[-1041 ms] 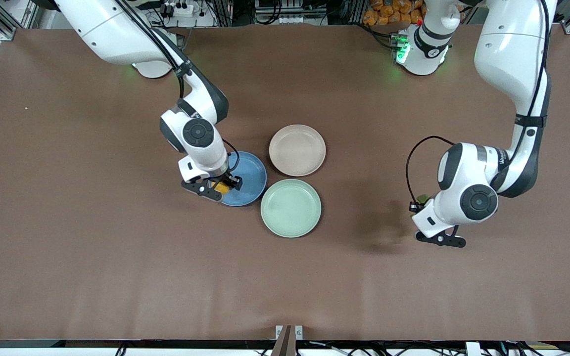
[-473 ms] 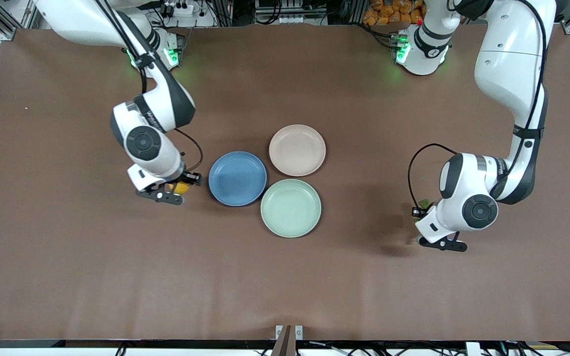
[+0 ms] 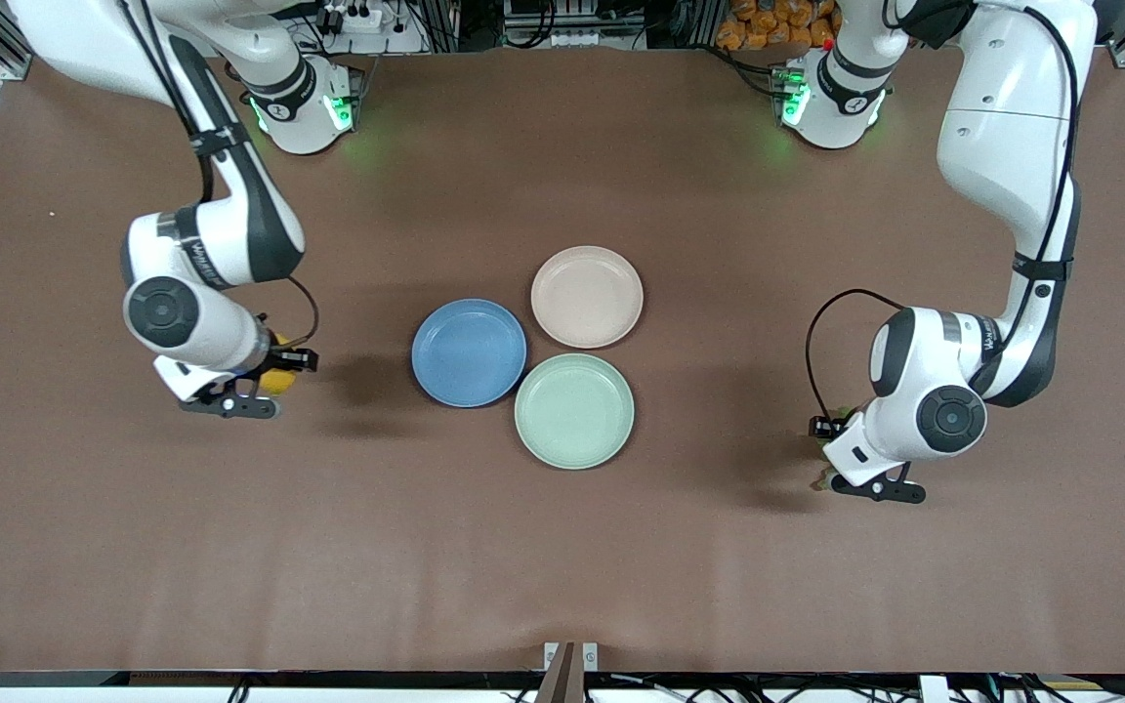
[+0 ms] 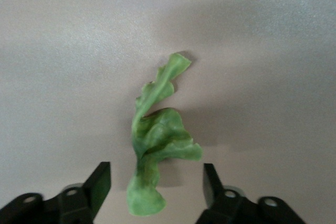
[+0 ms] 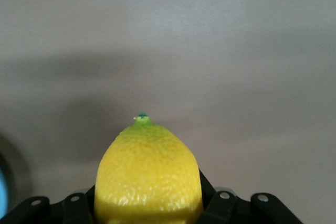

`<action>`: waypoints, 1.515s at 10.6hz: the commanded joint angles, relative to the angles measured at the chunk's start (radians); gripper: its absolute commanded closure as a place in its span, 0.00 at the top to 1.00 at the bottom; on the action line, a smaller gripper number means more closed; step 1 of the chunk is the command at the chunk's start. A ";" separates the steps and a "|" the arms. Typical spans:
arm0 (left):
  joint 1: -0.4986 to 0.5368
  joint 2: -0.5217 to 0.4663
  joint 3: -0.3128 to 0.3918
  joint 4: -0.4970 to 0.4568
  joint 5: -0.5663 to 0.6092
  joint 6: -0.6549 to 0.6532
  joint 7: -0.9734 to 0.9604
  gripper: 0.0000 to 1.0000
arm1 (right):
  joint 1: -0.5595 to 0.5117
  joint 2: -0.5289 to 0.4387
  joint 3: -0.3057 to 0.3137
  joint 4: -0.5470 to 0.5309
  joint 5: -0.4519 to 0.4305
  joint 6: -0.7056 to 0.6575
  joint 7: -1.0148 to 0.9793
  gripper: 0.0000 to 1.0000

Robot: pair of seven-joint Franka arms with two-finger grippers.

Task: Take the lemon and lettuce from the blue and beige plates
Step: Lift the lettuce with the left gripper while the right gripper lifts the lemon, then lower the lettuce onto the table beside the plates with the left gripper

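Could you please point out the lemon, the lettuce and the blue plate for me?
lemon [image 5: 148, 177]: right wrist view, middle of its yellow skin.
lettuce [image 4: 157, 137]: left wrist view, centre of the leaf.
blue plate [image 3: 469, 352]: front view, bare middle.

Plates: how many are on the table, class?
3, clustered mid-table: beige plate nearest the bases, blue plate toward the right arm's end, green plate nearest the camera.

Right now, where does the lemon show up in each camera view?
Front view: lemon under the right arm's wrist, over bare table toward the right arm's end, beside the blue plate.
Right wrist view: lemon fills the lower middle, between the jaws.
Left wrist view: not in it.
Shared landmark: the brown table.
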 commanded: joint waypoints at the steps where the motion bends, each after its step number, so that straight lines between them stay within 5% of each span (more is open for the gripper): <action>1: 0.010 -0.030 -0.009 -0.002 0.002 0.003 -0.005 1.00 | -0.003 -0.047 -0.045 -0.050 0.031 0.010 -0.121 0.29; 4: 0.012 -0.107 -0.009 -0.082 -0.013 0.013 -0.065 1.00 | -0.012 -0.049 -0.099 -0.069 0.046 0.030 -0.244 0.29; 8: 0.163 -0.294 -0.103 -0.384 -0.015 0.232 -0.056 1.00 | -0.030 -0.035 -0.107 -0.211 0.150 0.279 -0.359 0.29; 11: 0.207 -0.362 -0.138 -0.462 -0.015 0.237 -0.056 1.00 | -0.033 -0.015 -0.108 -0.244 0.150 0.356 -0.367 0.29; 16: 0.197 -0.380 -0.141 -0.452 -0.012 0.231 -0.060 1.00 | -0.026 0.064 -0.108 -0.288 0.150 0.533 -0.367 0.29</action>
